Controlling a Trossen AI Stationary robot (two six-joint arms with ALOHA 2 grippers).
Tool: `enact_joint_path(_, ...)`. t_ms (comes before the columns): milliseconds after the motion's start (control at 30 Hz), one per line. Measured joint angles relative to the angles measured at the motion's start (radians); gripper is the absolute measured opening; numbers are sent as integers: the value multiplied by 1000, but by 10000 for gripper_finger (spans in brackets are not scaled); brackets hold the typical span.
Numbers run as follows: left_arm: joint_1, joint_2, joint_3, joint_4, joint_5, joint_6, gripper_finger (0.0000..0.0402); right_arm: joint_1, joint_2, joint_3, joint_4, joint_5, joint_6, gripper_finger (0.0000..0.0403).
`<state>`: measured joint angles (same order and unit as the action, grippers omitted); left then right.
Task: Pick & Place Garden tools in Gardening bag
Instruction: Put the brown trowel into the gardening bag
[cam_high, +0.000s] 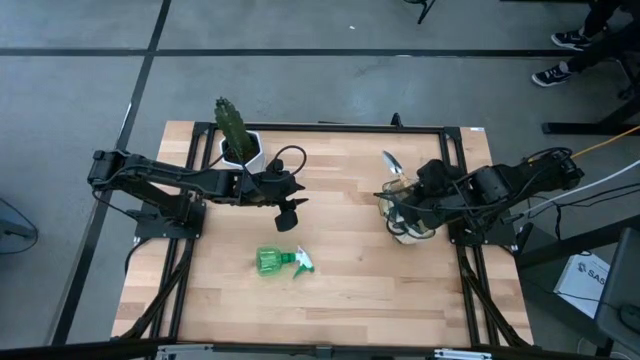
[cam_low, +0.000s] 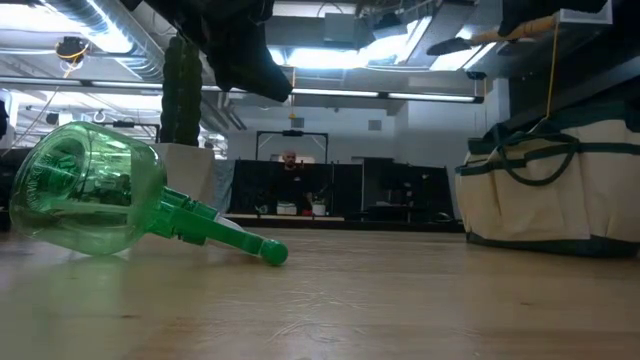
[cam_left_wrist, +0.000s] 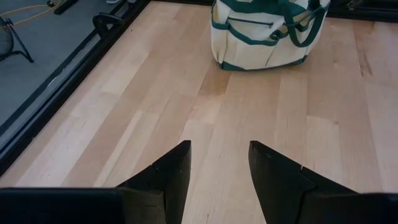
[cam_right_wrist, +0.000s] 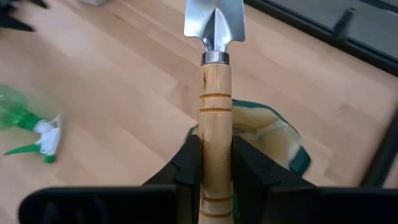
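Right hand (cam_right_wrist: 216, 163) pinches the trowel (cam_right_wrist: 215, 93) by its wooden handle, blade out, over the bag (cam_high: 405, 222) at the bench's (cam_high: 350, 290) right side. It's stiff and blade-heavy with a smooth handle, so you should grip low near the ferrule. Left hand (cam_left_wrist: 219, 174) is spread and empty, hanging near the cactus (cam_high: 232, 125). The bottle (cam_high: 278, 261) lies on its side mid-bench; it's probably light and slick, so take it at the neck.

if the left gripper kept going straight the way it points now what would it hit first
Probably the gardening bag. The open left gripper points across bare table toward it, with nothing between in its wrist view. The bag sits slightly off the centre line, so it might meet the tabletop first if angled down.
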<state>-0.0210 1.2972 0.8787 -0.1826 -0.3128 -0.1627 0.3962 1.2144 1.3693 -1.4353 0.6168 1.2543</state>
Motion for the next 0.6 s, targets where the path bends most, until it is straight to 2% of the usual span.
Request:
enact_joint_path(167, 0, 0, 0, 0, 0, 0, 157, 0, 0, -18, -43, 8, 80, 62)
enact_joint_path(333, 0, 0, 0, 0, 0, 0, 157, 0, 1, -101, -39, 6, 152, 62)
enact_joint_path(600, 0, 0, 0, 0, 0, 0, 157, 0, 1, -165, -27, -42, 197, 62)
